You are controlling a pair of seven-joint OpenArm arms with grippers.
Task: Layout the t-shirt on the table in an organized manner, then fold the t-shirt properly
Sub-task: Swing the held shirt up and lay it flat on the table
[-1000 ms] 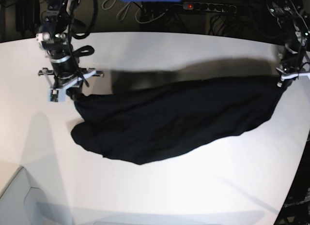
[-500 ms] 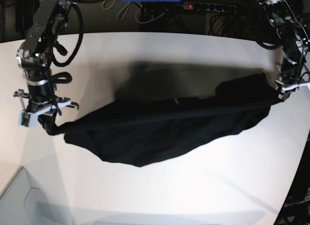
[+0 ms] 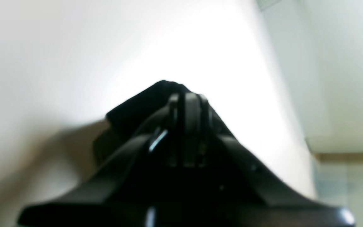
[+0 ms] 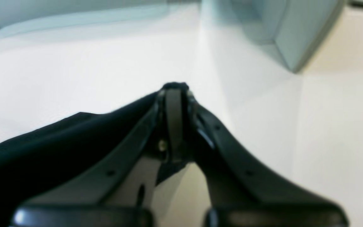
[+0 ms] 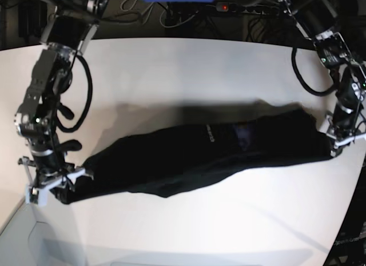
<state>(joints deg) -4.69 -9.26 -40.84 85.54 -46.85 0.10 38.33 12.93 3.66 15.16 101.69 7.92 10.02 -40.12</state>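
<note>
Base view: your t-shirt [image 5: 194,157] is strung out as a long black band across the middle of the worktop [image 5: 189,71], running from about 8 o'clock up to about 3 o'clock, sagging along its lower edge near centre. Small white tag and a faint purple print sit on the upper edge, just right of centre. Your right end effector [image 5: 57,183] is at the 8 o'clock end, close to the worktop's near-left edge, clamped on that end of the cloth. Your left end effector [image 5: 337,141] is at the 3 o'clock end, near the right edge, clamped on the other end. Right wrist view: right end effector [image 4: 174,90] has its jaws pinched together with black fabric bunched at the tips and the t-shirt [image 4: 58,142] trailing off toward 8 o'clock. Left wrist view: blurred, but left end effector [image 3: 189,97] also reads closed, with a fold of t-shirt [image 3: 131,113] caught at the tips and hanging to 9 o'clock over the white worktop [image 3: 58,47].
</note>
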